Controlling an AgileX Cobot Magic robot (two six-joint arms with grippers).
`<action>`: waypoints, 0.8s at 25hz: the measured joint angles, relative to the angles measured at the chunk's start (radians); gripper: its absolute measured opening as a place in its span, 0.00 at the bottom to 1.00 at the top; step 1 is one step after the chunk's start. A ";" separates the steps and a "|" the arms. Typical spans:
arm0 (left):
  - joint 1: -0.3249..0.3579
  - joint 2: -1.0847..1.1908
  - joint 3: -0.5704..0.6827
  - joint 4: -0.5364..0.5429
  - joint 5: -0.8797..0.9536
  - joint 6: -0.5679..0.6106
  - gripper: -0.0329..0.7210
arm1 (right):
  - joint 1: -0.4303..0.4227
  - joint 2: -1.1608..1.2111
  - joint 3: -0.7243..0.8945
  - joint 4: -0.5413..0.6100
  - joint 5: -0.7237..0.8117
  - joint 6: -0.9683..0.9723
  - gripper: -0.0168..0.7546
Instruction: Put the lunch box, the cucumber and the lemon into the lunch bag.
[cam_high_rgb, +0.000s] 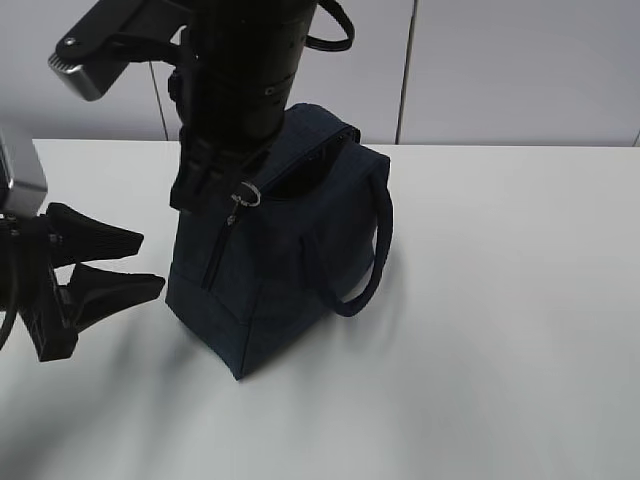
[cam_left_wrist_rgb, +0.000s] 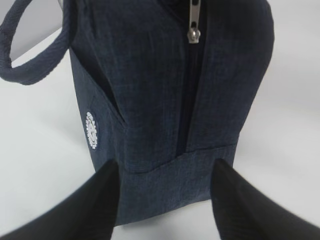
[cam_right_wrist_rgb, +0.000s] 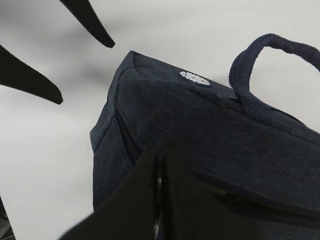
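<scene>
The dark navy lunch bag (cam_high_rgb: 290, 260) stands on the white table, its top seam gaping a little. My right gripper (cam_high_rgb: 232, 192) reaches down from above, shut on the silver ring pull (cam_high_rgb: 248, 195) at the bag's end; the ring (cam_right_wrist_rgb: 159, 185) shows as a sliver between the closed fingers. My left gripper (cam_high_rgb: 153, 262) is open just left of the bag's lower end. In the left wrist view its fingertips (cam_left_wrist_rgb: 107, 172) flank the bag's (cam_left_wrist_rgb: 170, 100) bottom edge with nothing held. The lunch box, cucumber and lemon are out of view.
The bag's loop handle (cam_high_rgb: 378, 250) hangs off its right side, and the other handle (cam_high_rgb: 335, 30) is up behind the right arm. White table (cam_high_rgb: 500, 330) stretches right and front of the bag. A pale wall stands behind.
</scene>
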 joint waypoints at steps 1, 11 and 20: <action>0.000 0.015 -0.008 -0.002 0.009 0.011 0.59 | 0.000 -0.002 0.000 0.000 0.000 0.000 0.02; 0.000 0.209 -0.157 -0.008 0.103 0.034 0.59 | 0.000 -0.002 0.000 0.001 0.000 0.000 0.02; -0.033 0.298 -0.207 -0.008 0.172 0.035 0.12 | 0.000 -0.002 0.000 0.001 0.000 0.000 0.02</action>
